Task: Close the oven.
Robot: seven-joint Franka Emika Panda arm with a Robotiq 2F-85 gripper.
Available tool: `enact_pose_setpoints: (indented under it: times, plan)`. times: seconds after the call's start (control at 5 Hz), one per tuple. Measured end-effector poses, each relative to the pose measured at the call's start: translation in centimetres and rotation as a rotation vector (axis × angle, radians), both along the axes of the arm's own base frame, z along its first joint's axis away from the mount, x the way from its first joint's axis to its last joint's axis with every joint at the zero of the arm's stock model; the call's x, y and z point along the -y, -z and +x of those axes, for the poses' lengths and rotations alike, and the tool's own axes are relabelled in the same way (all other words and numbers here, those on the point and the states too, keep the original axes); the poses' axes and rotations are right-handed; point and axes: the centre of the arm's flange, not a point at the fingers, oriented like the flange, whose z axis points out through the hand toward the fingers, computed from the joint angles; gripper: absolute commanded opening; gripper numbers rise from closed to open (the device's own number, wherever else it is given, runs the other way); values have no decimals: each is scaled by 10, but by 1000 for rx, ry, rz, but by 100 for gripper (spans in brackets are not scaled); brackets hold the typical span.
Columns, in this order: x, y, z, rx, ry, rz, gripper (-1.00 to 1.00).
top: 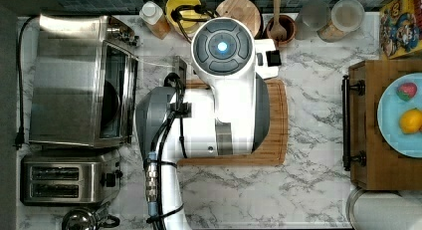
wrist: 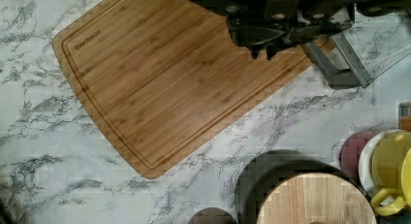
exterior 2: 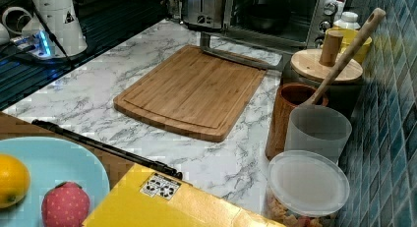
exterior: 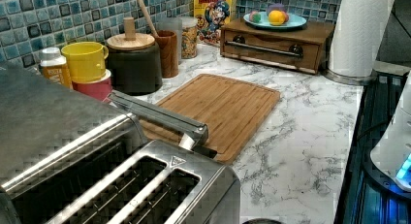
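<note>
The oven stands at the top view's left, its glass door dropped open and flat toward the cutting board. In the right view the oven shows a dark interior, and its bar handle hangs just over the board's far edge. The same handle juts out from the oven in the left view. My gripper hovers high over the board in the wrist view, fingertips close together with nothing between them. It is off to one side of the door handle and apart from it.
A two-slot toaster sits beside the oven. Along the tiled wall stand a yellow mug, a dark lidded canister, a wooden utensil holder and jars. A wooden drawer box carries a blue plate of fruit; a paper towel roll stands nearby.
</note>
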Motion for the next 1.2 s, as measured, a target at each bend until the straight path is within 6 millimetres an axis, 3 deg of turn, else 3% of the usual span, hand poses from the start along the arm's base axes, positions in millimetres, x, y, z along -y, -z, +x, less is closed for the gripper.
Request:
enact_pose_setpoints:
  times: [0.4, 0.6, 0.8, 1.2]
  plan:
    - [-1, 8, 10, 76, -35, 12, -100]
    - [-2, 16, 10, 100, -191, 96, -100]
    - [7, 35, 4, 139, -370, 178, -100]
    - [47, 103, -18, 181, -535, 439, -100]
